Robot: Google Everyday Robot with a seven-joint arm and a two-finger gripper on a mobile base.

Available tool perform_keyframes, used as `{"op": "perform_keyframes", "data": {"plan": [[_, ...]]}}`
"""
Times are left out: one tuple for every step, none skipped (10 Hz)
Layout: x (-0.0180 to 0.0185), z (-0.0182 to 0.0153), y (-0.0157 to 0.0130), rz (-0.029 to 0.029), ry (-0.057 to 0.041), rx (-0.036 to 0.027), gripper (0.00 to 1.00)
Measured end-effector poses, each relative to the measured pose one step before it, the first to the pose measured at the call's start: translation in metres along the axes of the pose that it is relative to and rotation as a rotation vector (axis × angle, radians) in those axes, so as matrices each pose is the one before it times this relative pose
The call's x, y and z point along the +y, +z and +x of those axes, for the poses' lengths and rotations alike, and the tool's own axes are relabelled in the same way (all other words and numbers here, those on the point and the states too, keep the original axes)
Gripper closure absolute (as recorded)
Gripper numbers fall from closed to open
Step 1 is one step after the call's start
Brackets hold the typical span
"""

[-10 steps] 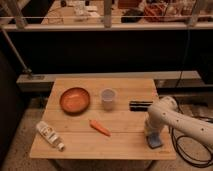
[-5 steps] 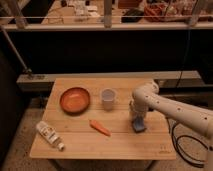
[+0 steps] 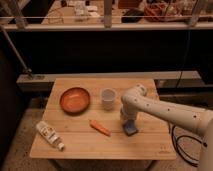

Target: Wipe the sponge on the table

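Note:
The blue sponge [image 3: 131,128] lies flat on the light wooden table [image 3: 80,145], right of centre and just right of the orange carrot-like piece [image 3: 100,128]. My gripper [image 3: 128,120] comes down from the white arm on the right and grips the sponge's top. The arm's wrist covers the gripper's tips, so the far part of the sponge is hidden. The white cup [image 3: 108,98] stands just behind and left of the gripper.
An orange-brown bowl [image 3: 75,99] sits at the back left. A white bottle [image 3: 49,135] lies on its side near the front left corner. A rail and dark wall run behind the table; a black cable hangs at the right.
The arm has swept left across the table, carrying the sponge from near the front right edge to right of centre, close to the carrot piece.

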State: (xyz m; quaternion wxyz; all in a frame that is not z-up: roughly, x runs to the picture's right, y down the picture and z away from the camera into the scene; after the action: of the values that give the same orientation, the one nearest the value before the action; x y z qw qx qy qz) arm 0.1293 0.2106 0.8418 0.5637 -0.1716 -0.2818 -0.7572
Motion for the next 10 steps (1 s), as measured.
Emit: {"op": "perform_keyframes", "data": {"plan": [[-0.01471,-0.0192,0.00077,0.00183,-0.02726,-0.00232,1.0],[-0.01052,-0.01462,-0.00002,0.00146,-0.01801,-0.00014,1.0],[-0.01313,-0.01944,-0.00095,0.00415,-0.02232,0.00017,1.0],[-0.00634,-0.0157,-0.00282,0.00023,-0.00755,0.00145,1.0],[-0.00345,-0.0119,-0.00371,-0.00219,-0.00156,0.00287,1.0],[-0.00062,-0.01432,-0.00295,-0.00472,-0.00058,-0.00085,1.0],[0.00931,-0.01634,0.0008,-0.00571,0.01998,-0.01051,1.0],[0.01057,-0.00653,0.00086,-0.00502,0.01474,-0.00339,1.0],[0.0245,-0.00855,0.00134,-0.00747,0.03582,-0.00109,1.0],[0.02058,-0.00456,0.00094,-0.00462,0.0322,0.00024,1.0]]}}
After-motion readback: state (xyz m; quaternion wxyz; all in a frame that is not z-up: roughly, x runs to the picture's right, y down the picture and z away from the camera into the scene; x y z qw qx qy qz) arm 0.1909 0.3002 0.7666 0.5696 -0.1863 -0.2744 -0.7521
